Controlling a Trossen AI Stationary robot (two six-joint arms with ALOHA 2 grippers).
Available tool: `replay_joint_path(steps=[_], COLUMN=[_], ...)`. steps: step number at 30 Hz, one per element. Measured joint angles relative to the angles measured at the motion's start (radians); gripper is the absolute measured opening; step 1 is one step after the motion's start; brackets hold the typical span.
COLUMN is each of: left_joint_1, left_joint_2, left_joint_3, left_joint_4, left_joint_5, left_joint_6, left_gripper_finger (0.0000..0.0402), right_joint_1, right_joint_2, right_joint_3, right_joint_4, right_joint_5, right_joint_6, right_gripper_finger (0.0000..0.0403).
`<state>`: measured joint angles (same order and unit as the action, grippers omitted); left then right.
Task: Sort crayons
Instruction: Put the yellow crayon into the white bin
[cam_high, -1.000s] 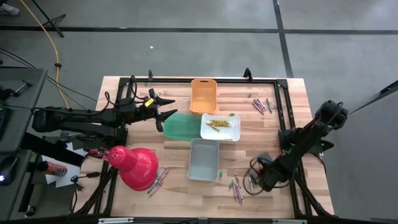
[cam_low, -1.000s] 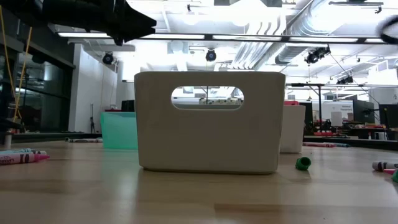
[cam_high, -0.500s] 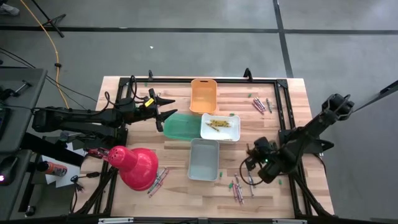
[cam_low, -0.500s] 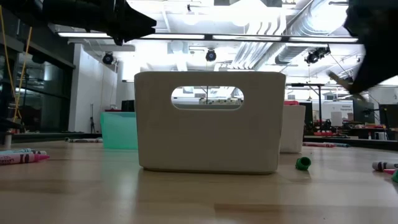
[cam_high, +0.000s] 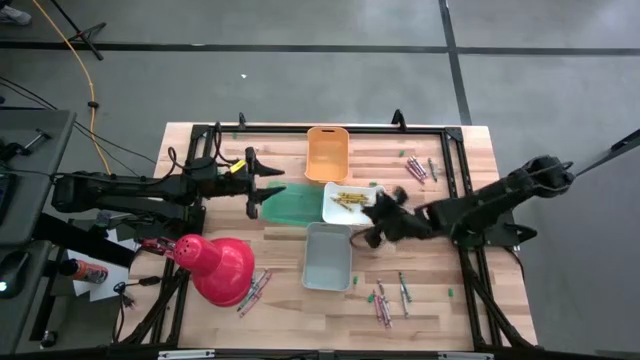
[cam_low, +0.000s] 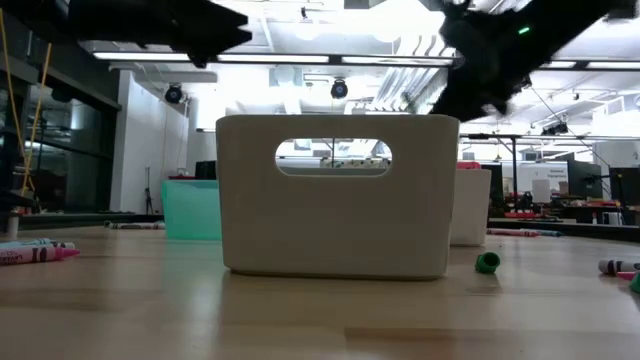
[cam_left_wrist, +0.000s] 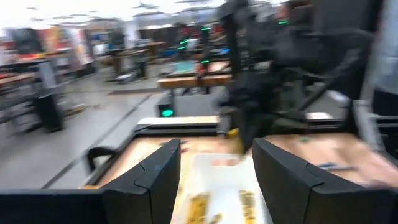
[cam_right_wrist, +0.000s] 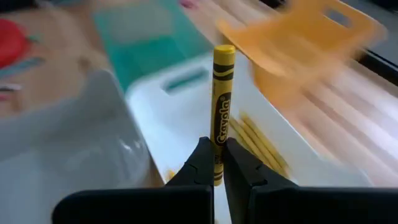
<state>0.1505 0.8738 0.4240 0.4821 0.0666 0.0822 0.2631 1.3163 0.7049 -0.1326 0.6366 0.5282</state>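
Note:
My right gripper (cam_high: 377, 222) hangs over the right end of the white bin (cam_high: 368, 212), shut on a yellow crayon (cam_right_wrist: 222, 106). Several yellow crayons (cam_high: 348, 200) lie in that bin. Loose crayons lie on the wood at the near right (cam_high: 385, 300), the far right (cam_high: 415, 168) and the near left (cam_high: 255, 290). My left gripper (cam_high: 262, 195) waits open at the green bin's (cam_high: 295, 205) left end, its fingers (cam_left_wrist: 155, 180) wide apart with nothing between them. My right gripper pinches the yellow crayon's lower end (cam_right_wrist: 217, 163) between its two fingertips (cam_right_wrist: 198, 163). The crayon stands out beyond the fingers, in line with them. It is lifted clear, over the white bin (cam_right_wrist: 186, 93).
An orange bin (cam_high: 327, 152) stands at the far side and a grey bin (cam_high: 328, 255) at the near side, which fills the low view (cam_low: 335, 195). A red cone-shaped object (cam_high: 215, 265) lies at the near left. Black frame rails (cam_high: 455, 190) edge the table.
My right gripper has risen from the near right of the table and swung toward the left and far side, to the white bin, rolling as it went, with the yellow crayon in it. My left gripper has turned a little in place.

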Motion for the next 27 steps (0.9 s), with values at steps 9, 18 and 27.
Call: replay_joint_path(steps=[9, 18, 27], left_joint_1=[0.000, 0.000, 0.000], left_joint_2=[0.000, 0.000, 0.000], left_joint_3=[0.000, 0.000, 0.000], left_joint_4=[0.009, 0.057, 0.062], left_joint_5=[0.008, 0.001, 0.001], left_joint_6=[-0.003, -0.003, -0.056], left_gripper_finger=[0.0186, 0.0186, 0.0186], right_joint_1=[-0.272, -0.335, -0.341], right_joint_2=[0.000, 0.000, 0.000], right_joint_3=[-0.287, -0.338, -0.326], right_joint_4=[0.843, 1.074, 1.057], right_joint_5=[-0.399, -0.650, -0.681], right_joint_6=[-0.432, -0.582, -0.581], right_gripper_finger=[0.0000, 0.0000, 0.0000])
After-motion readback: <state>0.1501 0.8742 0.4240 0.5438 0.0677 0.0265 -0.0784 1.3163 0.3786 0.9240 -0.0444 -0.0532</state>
